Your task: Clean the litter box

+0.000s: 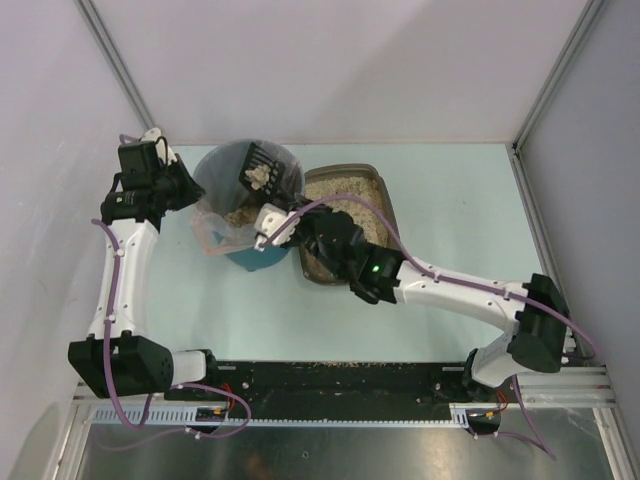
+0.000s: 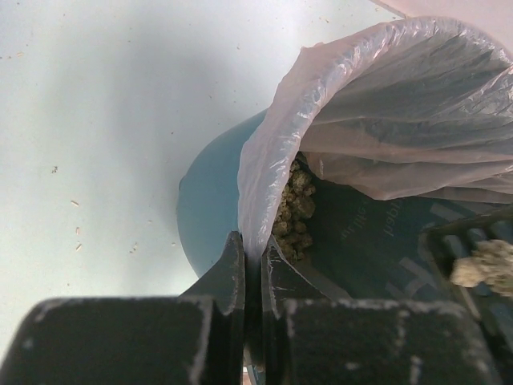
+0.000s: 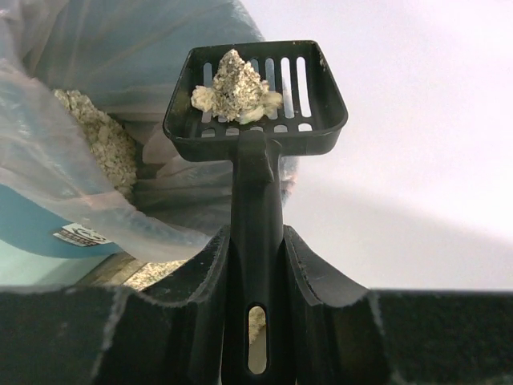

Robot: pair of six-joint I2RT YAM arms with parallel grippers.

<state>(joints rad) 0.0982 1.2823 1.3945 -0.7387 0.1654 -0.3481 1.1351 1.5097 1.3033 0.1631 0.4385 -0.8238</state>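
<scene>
The grey-brown litter box [image 1: 346, 169] with beige granules sits right of the round teal bin [image 1: 256, 260], which has a clear liner [image 1: 214, 228]. My right gripper [image 1: 291, 211] is shut on the handle of a black slotted scoop [image 1: 261, 166]. The scoop holds a pale clump [image 3: 234, 84] above the open bin. In the right wrist view the gripper [image 3: 256, 261] clamps the scoop handle [image 3: 256, 200]. My left gripper [image 1: 202, 197] is at the bin's left rim. In the left wrist view it [image 2: 253, 250] is shut on the liner's edge [image 2: 264, 160]. Clumps [image 2: 295, 210] lie inside the bin.
Grey walls and metal frame posts [image 1: 112, 62] enclose the pale table [image 1: 450, 200]. A black rail [image 1: 330, 376] with scattered granules runs along the near edge between the arm bases. The right forearm [image 1: 450, 287] reaches across in front of the litter box.
</scene>
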